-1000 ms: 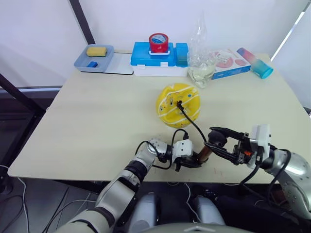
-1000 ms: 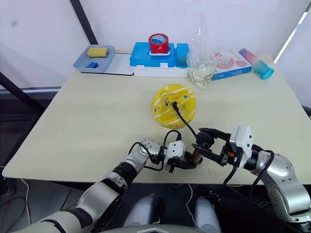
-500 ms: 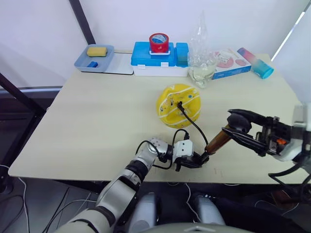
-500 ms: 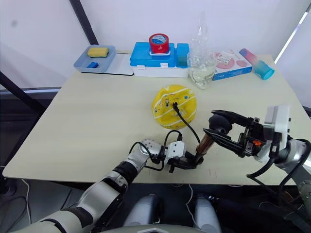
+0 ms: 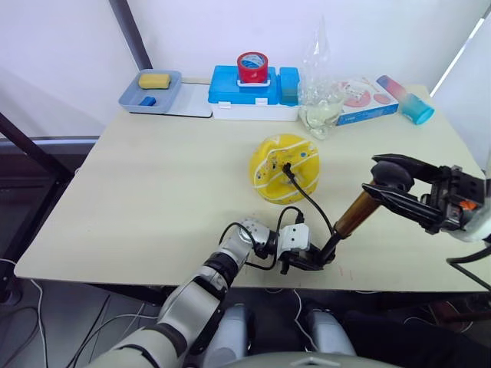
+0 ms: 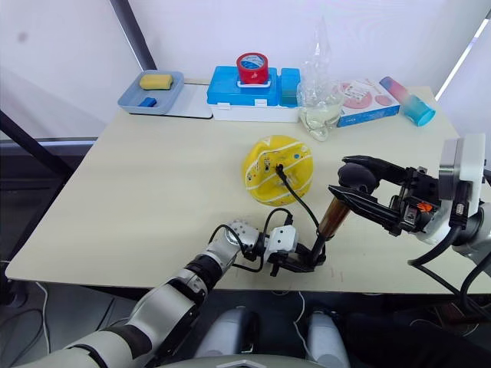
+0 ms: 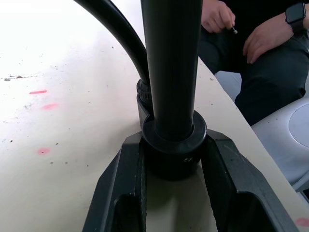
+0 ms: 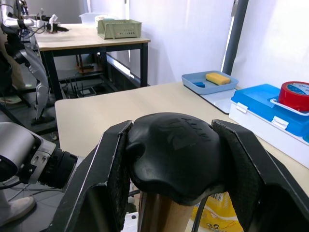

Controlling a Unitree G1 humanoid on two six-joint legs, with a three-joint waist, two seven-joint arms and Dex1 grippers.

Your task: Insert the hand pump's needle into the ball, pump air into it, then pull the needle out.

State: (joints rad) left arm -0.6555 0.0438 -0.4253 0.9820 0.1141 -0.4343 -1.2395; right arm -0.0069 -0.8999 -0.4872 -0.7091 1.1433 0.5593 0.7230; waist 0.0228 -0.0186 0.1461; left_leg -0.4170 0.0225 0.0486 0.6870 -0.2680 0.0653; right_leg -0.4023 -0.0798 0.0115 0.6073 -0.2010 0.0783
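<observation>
1. The left gripper (image 5: 311, 259) clamps the black base of the hand pump (image 5: 354, 214) against the near edge of the table (image 5: 153, 192).
2. The pump tilts up toward the right gripper (image 5: 391, 186), whose fingers squeeze its black handle (image 8: 176, 150).
3. A thin black hose (image 5: 311, 203) runs from the base to the ball (image 5: 285, 167).
4. The yellow, dented ball sits mid-table with the needle (image 5: 285, 165) in it.
</observation>
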